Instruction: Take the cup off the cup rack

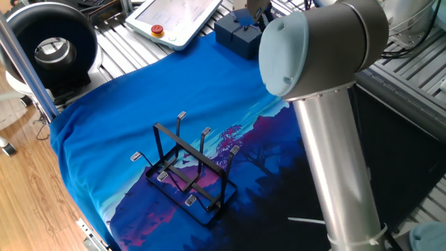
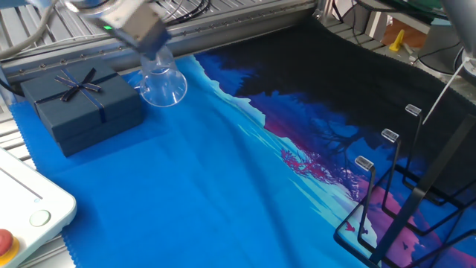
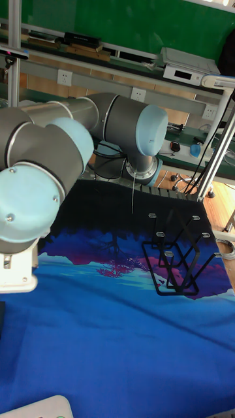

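The clear cup [image 2: 162, 80] rests on the blue cloth right beside the dark gift box [image 2: 78, 104], with nothing holding it. My gripper [image 2: 145, 41] hovers just above and behind the cup's top, off to the left; its grey body shows blurred and its fingers are hard to make out. The black cup rack [image 1: 188, 167] stands far from the cup with bare prongs; the cup rack [image 2: 401, 201] also shows at the right edge, and the cup rack [image 3: 176, 255] on the purple part of the cloth. In the tall view my own arm hides the cup and gripper.
A white teach pendant [image 1: 178, 17] lies beyond the cloth's far corner, near the gift box [image 1: 237, 35]. A black round device [image 1: 52, 49] sits at the left. My thick arm [image 1: 327, 139] crosses over the right side of the table. Metal rails border the cloth.
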Tool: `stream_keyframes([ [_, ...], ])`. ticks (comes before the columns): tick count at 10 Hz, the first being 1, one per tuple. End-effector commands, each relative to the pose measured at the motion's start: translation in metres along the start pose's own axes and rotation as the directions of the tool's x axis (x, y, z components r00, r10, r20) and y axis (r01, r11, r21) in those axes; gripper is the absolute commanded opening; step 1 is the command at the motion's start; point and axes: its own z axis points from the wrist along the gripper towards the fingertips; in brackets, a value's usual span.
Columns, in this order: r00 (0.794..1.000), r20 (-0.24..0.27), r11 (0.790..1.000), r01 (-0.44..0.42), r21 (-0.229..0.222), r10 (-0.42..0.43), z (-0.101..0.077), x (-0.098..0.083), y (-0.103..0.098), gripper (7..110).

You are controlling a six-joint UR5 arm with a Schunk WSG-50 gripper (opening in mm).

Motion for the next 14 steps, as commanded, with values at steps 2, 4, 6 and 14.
stream_keyframes([
  [2, 0.998, 0.025, 0.997, -0.058, 0.054, 0.057, 0.004, -0.021, -0.007, 44],
  [4, 0.997, 0.04, 0.998, -0.062, -0.02, 0.063, -0.002, -0.032, 0.018, 44],
  [6, 0.995, 0.063, 0.997, -0.073, -0.024, 0.074, 0.007, -0.046, 0.022, 44],
  [14, 0.978, -0.136, 0.976, -0.137, 0.167, 0.16, 0.03, 0.001, 0.022, 44],
])
